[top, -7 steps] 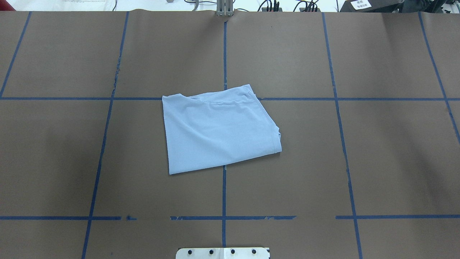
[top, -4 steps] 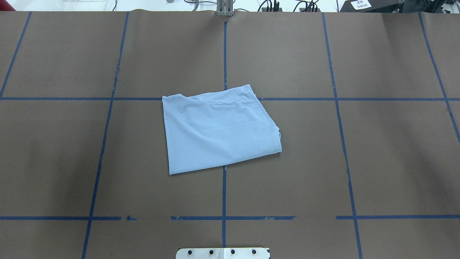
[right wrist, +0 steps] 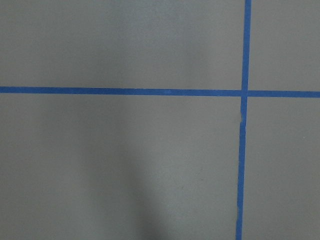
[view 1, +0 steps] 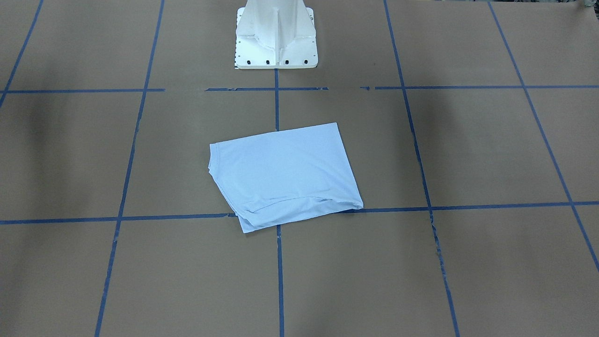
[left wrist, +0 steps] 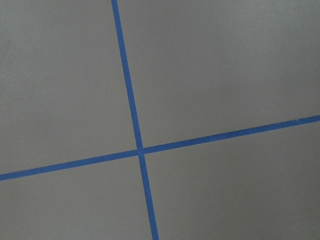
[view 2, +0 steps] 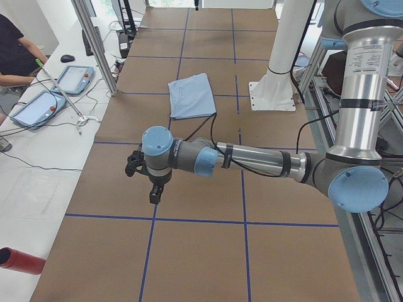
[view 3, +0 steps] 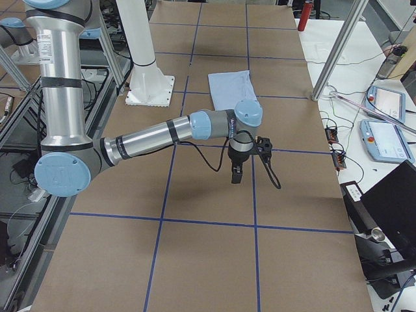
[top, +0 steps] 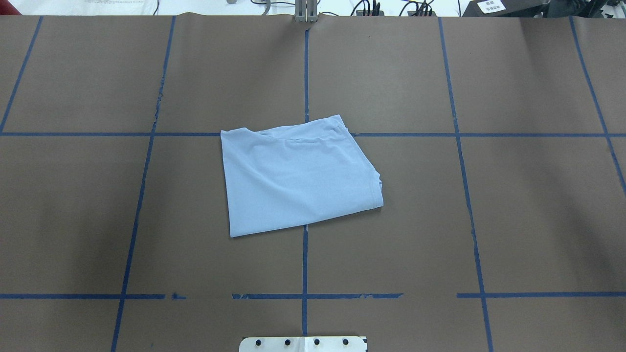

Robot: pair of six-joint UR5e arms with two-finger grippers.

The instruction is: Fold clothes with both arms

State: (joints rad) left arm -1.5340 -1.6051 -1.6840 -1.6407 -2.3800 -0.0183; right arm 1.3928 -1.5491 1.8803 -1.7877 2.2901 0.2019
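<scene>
The light blue T-shirt (top: 298, 176) lies folded into a rough rectangle at the table's middle, flat on the brown surface (view 1: 285, 175). Its chest print is hidden. Both arms are out of the overhead and front views. In the exterior left view the left arm reaches over the near table end, well short of the shirt (view 2: 191, 95), with its gripper (view 2: 154, 192) pointing down. In the exterior right view the right arm's gripper (view 3: 235, 174) hangs likewise, apart from the shirt (view 3: 232, 90). I cannot tell whether either gripper is open or shut. Both wrist views show only brown surface and blue tape.
Blue tape lines (top: 305, 264) divide the brown table into squares. The white pedestal base (view 1: 276, 32) stands at the robot's side. A side bench holds tablets (view 2: 75, 78) and cables, with a person (view 2: 16, 50) seated there. A red cylinder (view 2: 19, 260) lies near that bench's end.
</scene>
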